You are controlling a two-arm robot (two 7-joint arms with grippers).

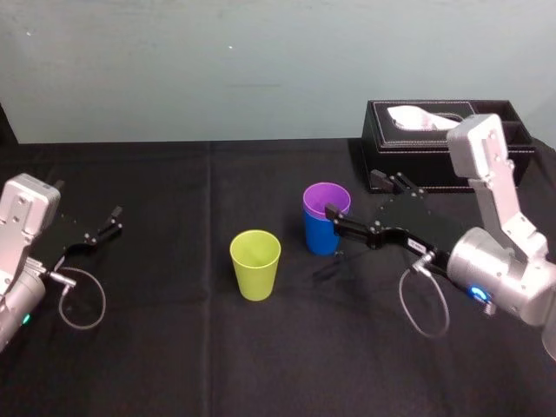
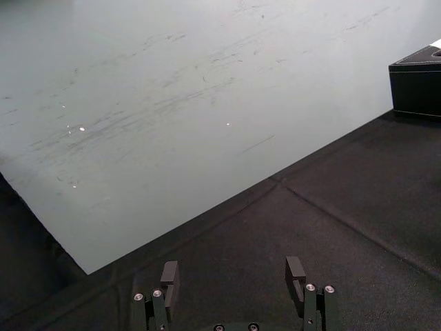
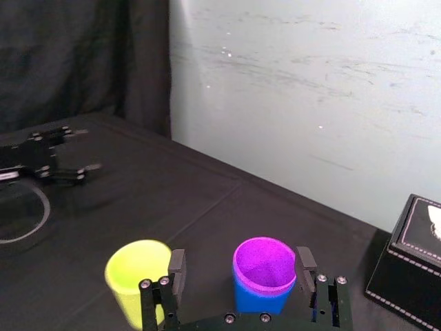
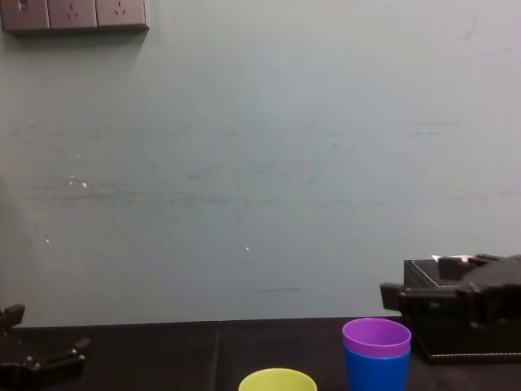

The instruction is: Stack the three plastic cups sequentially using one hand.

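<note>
Bare tabletop [image 1: 174, 347] at front and left, crowded at right
A clear gap parts the yellow-green cup [image 1: 255, 264] from the purple cup [image 1: 326, 200] nested in the blue cup [image 1: 321, 236], with the right claw [image 3: 240, 263] above and to the right of them, fingers spread. The black tissue box [image 1: 434, 148] walls the far right, and the left claw [image 1: 109, 221] sits at the left edge.

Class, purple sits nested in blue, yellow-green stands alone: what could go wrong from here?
The open right gripper hangs above and to the right of the purple cup; closing on its rim alone may lift it out of the blue cup. Moving the pair could topple the yellow-green cup nearby. The left gripper sits parked far left.
</note>
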